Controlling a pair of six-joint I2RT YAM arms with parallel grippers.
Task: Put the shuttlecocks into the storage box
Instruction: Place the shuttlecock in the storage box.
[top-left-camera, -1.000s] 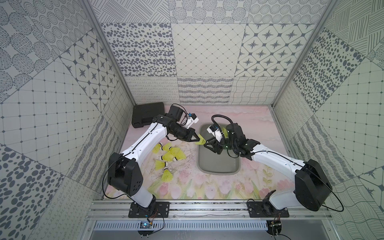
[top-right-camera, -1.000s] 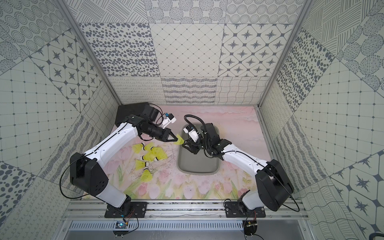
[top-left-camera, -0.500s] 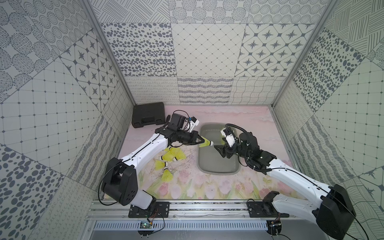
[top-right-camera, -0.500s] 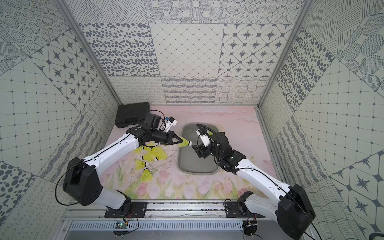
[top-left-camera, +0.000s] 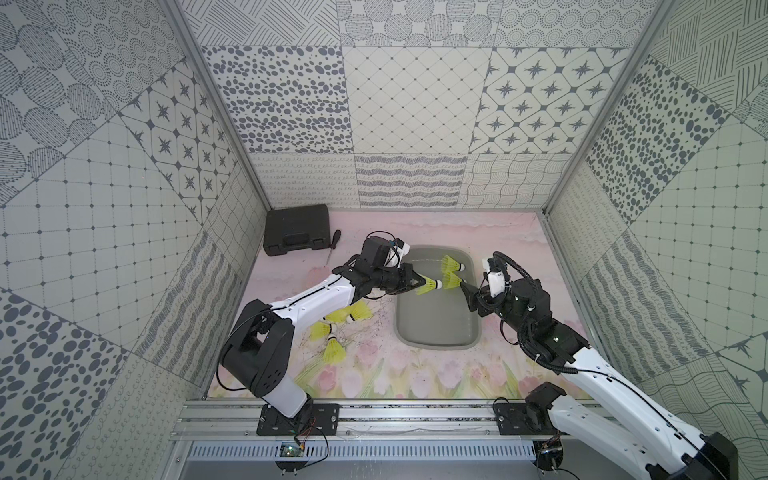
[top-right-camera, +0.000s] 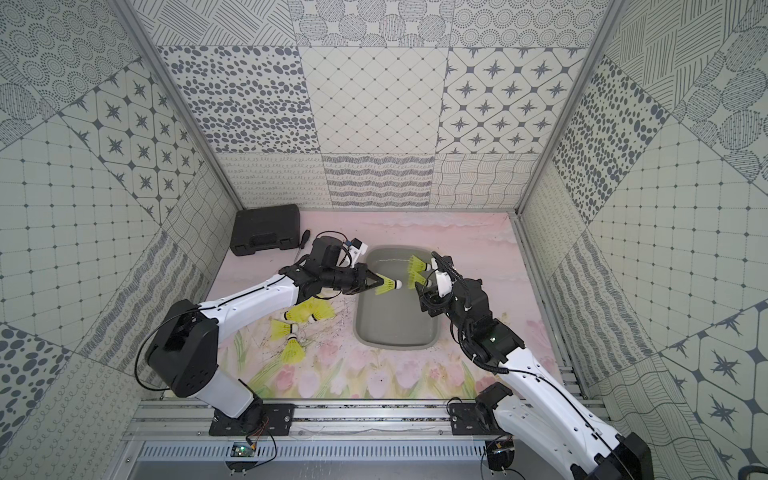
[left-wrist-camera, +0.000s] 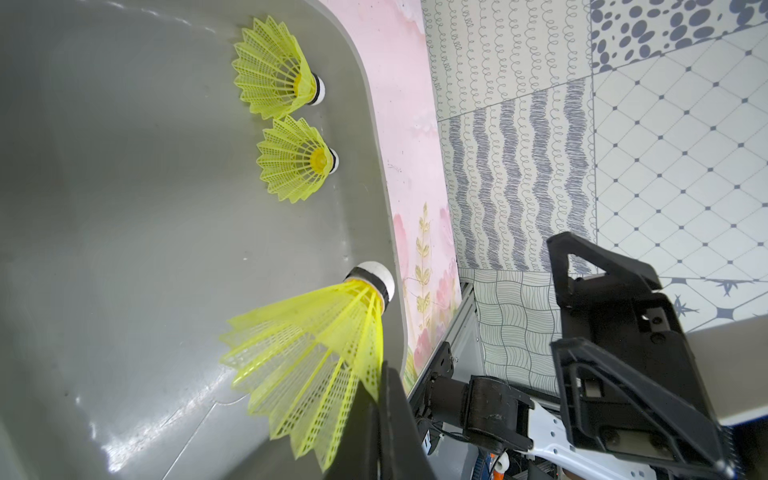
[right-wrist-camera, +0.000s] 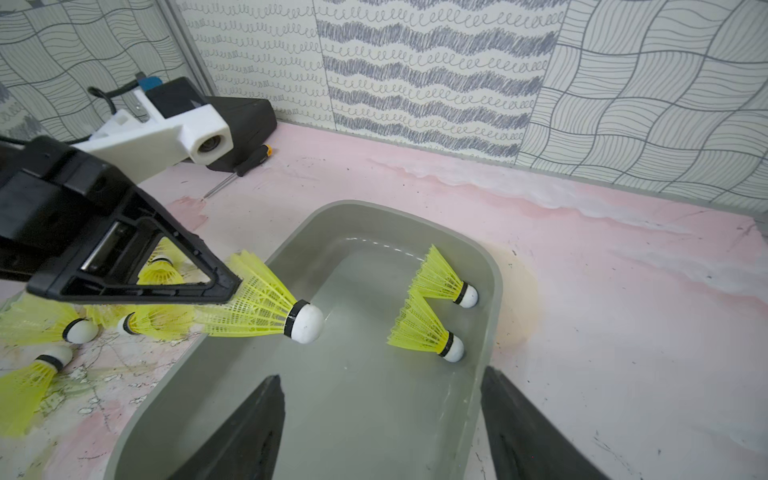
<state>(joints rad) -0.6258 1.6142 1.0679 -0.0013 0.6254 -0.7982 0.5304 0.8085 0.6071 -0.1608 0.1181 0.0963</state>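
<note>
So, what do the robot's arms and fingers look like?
The left arm and right arm have white shells, black joints and loose black cables. The left gripper and right gripper are black, with triangular open-frame fingers and a white camera mount each.

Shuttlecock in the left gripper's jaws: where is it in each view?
Top view: held shuttlecock near centre, above the storage box.
Top view: held shuttlecock near centre likewise.
Left wrist: held shuttlecock lower middle.
Right wrist: held shuttlecock left of centre.
Landmark: storage box, in all four.
</note>
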